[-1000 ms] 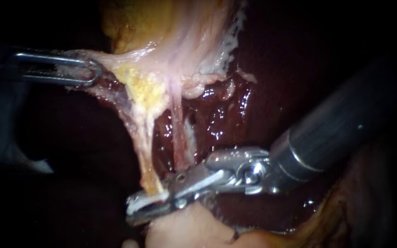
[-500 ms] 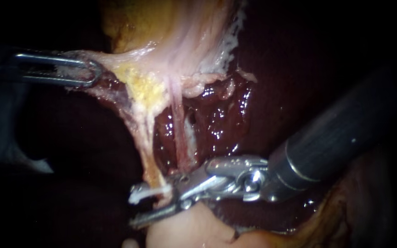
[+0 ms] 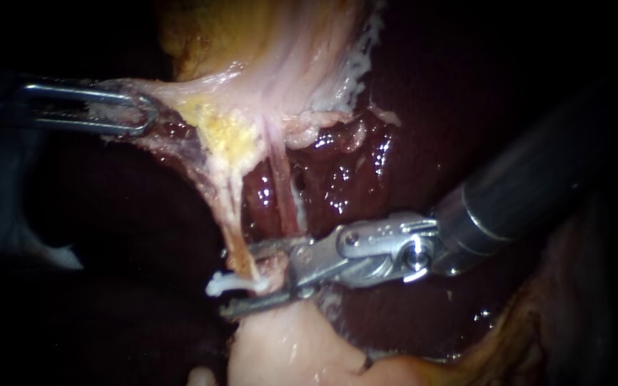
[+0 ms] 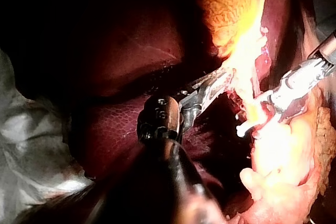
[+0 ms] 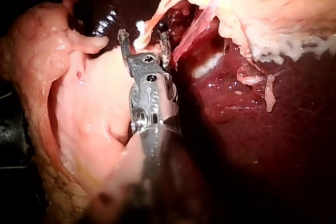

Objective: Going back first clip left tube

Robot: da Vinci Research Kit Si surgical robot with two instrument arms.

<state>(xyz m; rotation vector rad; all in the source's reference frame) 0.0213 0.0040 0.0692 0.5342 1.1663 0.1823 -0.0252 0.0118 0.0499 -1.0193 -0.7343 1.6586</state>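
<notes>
Two tubes run down from the pale gallbladder tissue (image 3: 287,57). The yellowish left tube (image 3: 229,214) carries a white clip (image 3: 232,284) across its lower end; the pink right tube (image 3: 284,196) runs beside it. My right instrument (image 3: 237,280) stands with its jaws open, one above and one below the clip (image 5: 140,25). In the right wrist view its jaws (image 5: 143,34) straddle the left tube's end. My left instrument (image 3: 119,111) is shut on a fold of tissue by the gallbladder and holds it stretched to the left, as the left wrist view (image 4: 212,85) also shows.
Wet dark-red liver (image 3: 345,179) lies behind the tubes. A pale pink lump of tissue (image 3: 280,350) lies just under the right instrument's lower jaw. The right instrument's dark shaft (image 3: 531,193) crosses toward the upper right.
The right instrument's jaws went from shut on the white clip to open, leaving the clip on the left tube. The instrument has drawn back a little, right and up. Left instrument unmoved.
</notes>
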